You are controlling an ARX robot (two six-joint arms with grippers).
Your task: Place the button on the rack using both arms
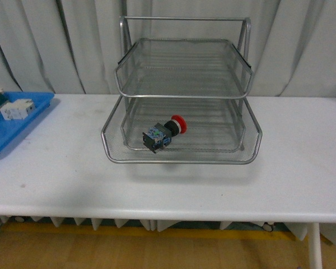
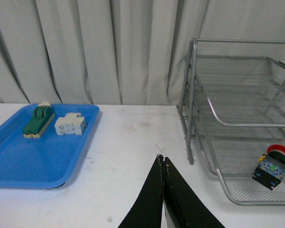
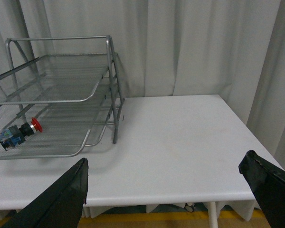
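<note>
button (image 1: 165,133) on rack (image 1: 182,92) – bottom tier, lying sideways

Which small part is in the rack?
The red-capped button, in the lowest tier of the rack; the green part and white part lie in the blue tray.

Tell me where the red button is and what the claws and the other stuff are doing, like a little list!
button: lying on its side in the rack's lowest tray
rack: standing mid-table on the white table
blue tray: at the table's left end, holding a green block and a white connector
left claw: shut, holding nothing
right claw: open, holding nothing
job: looks done, the button is on the rack
</note>
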